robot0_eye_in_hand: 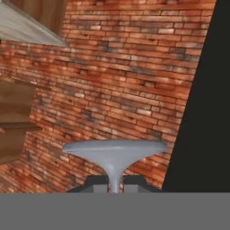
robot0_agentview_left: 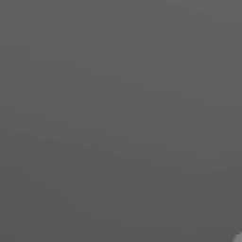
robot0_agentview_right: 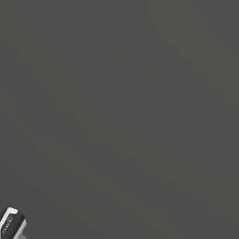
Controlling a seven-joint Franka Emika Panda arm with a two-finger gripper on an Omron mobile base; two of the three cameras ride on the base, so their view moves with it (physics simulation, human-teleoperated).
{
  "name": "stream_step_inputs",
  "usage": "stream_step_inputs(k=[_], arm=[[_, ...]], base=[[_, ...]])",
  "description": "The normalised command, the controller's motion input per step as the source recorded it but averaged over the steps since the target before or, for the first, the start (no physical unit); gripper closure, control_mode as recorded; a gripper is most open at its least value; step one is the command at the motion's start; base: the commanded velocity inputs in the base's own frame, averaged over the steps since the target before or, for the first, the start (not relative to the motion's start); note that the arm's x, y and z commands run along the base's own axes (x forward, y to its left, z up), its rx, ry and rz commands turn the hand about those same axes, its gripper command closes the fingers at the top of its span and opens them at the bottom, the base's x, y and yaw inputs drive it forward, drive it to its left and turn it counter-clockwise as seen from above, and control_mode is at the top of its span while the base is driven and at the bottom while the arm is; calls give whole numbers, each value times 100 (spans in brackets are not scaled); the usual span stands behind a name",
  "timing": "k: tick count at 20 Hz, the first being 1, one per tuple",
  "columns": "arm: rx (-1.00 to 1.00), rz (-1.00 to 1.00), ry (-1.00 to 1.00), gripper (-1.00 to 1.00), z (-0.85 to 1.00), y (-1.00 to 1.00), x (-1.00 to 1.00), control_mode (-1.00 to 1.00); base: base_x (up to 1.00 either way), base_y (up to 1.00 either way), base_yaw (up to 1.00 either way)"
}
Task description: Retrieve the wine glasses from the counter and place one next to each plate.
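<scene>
Hand view: gripper (robot0_eye_in_hand: 115, 182) clenched on stem of wine glass (robot0_eye_in_hand: 115, 155) (foot spread just above fingertips (robot0_eye_in_hand: 96, 183)). Beyond glass, brick wall (robot0_eye_in_hand: 134, 76); up-left of glass, wood shelving (robot0_eye_in_hand: 15, 117). Carrying underway, judging so; placing beside plate still left.

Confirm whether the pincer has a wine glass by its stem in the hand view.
Yes, the pincer is shut on the thin stem of a wine glass, its round foot spread before the brick wall.

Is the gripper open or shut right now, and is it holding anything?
Shut on a wine glass: in the hand view the gripper fingertips pinch the thin stem, the glass's round foot spreading beyond them.
</scene>
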Motion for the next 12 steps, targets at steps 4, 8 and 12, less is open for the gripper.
stream_step_inputs(k=[4,8,12], arm=[[0,0,0,100,0,0,0,100],[0,0,0,100,0,0,0,100],[0,0,0,100,0,0,0,100]], base=[[100,20,-19],[100,14,-17],[93,12,-18]])
